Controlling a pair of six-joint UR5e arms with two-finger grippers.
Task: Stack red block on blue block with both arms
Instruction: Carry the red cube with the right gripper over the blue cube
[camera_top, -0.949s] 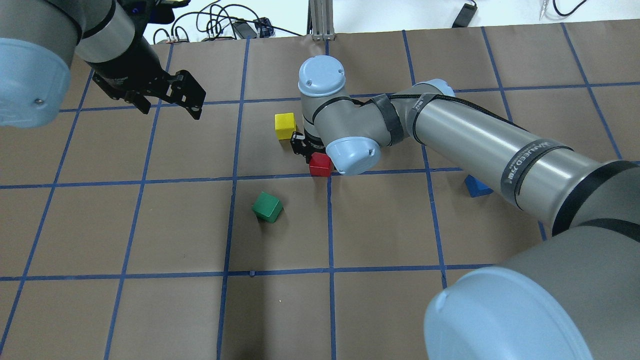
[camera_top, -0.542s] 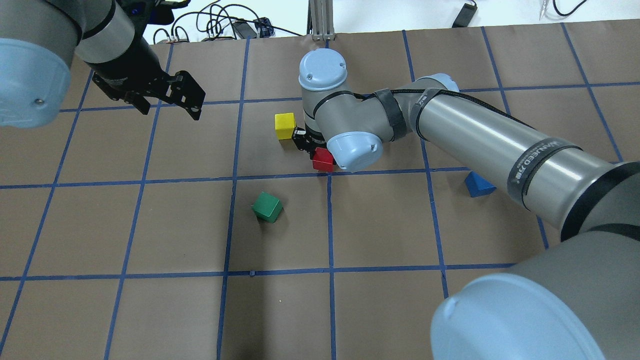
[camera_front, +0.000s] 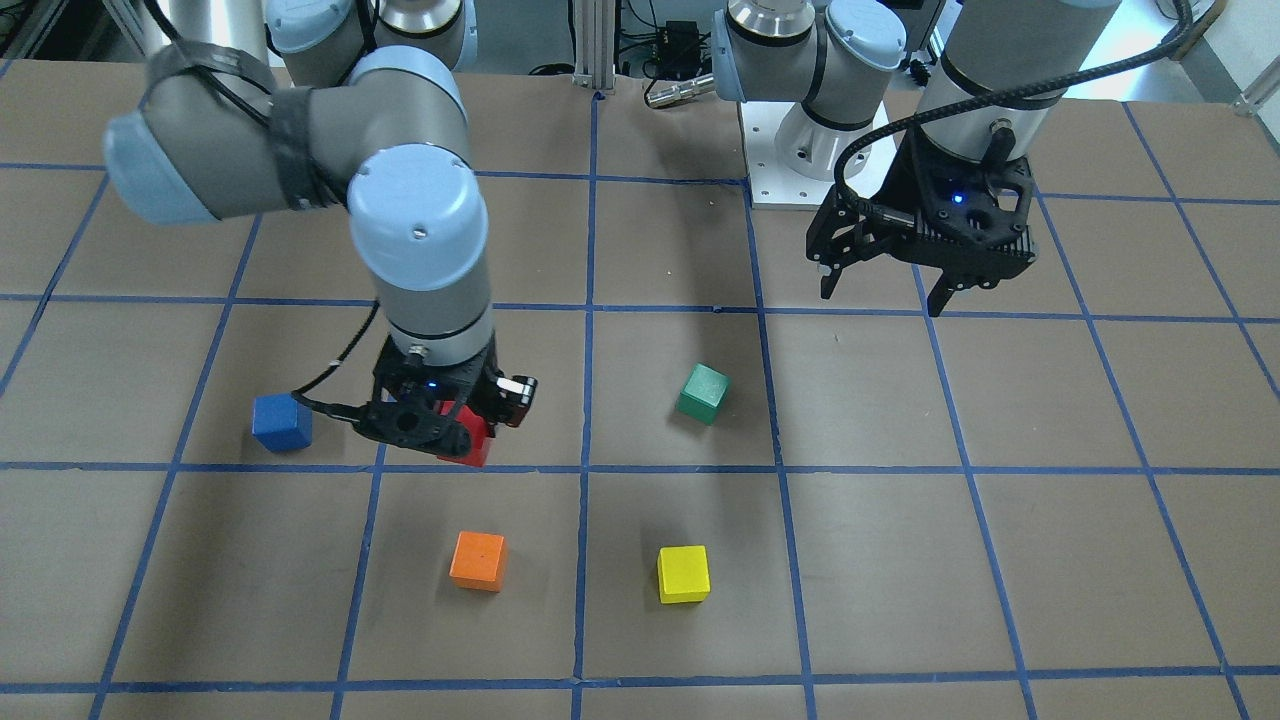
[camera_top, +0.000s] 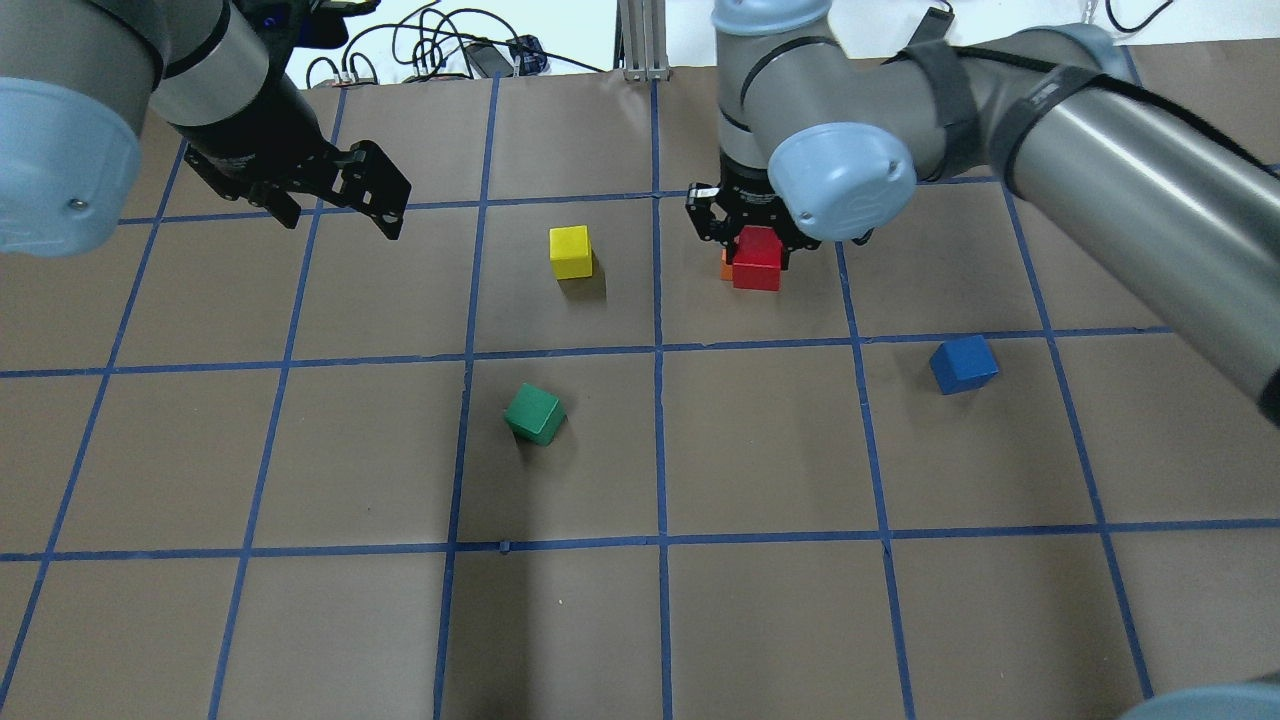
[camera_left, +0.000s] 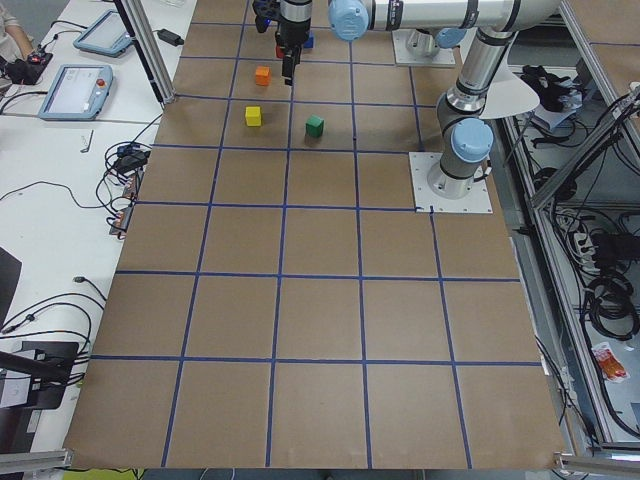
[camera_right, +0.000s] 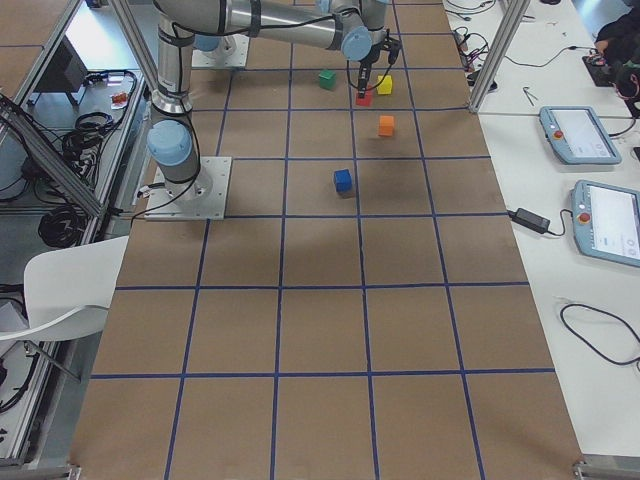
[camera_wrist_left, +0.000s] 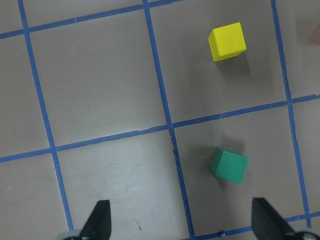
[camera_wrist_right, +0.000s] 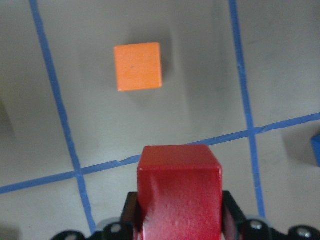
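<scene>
My right gripper (camera_top: 752, 240) is shut on the red block (camera_top: 757, 260) and holds it above the table. The right wrist view shows the red block (camera_wrist_right: 180, 192) clamped between both fingers. The blue block (camera_top: 963, 364) sits alone on the table, to the right of and nearer than the held block. In the front-facing view the blue block (camera_front: 281, 422) lies left of the right gripper (camera_front: 440, 428). It also shows at the right edge of the right wrist view (camera_wrist_right: 316, 150). My left gripper (camera_top: 335, 205) hangs open and empty at the far left, above the table.
An orange cube (camera_front: 478, 560) lies just beyond the held red block, mostly hidden by it in the overhead view. A yellow cube (camera_top: 571, 251) and a green cube (camera_top: 535, 414) stand near the table's middle. Cables lie past the far edge.
My right gripper has lifted the red block from beside the yellow cube and carried it right and farther away. The blue block now shows fully. The left arm has not moved.
</scene>
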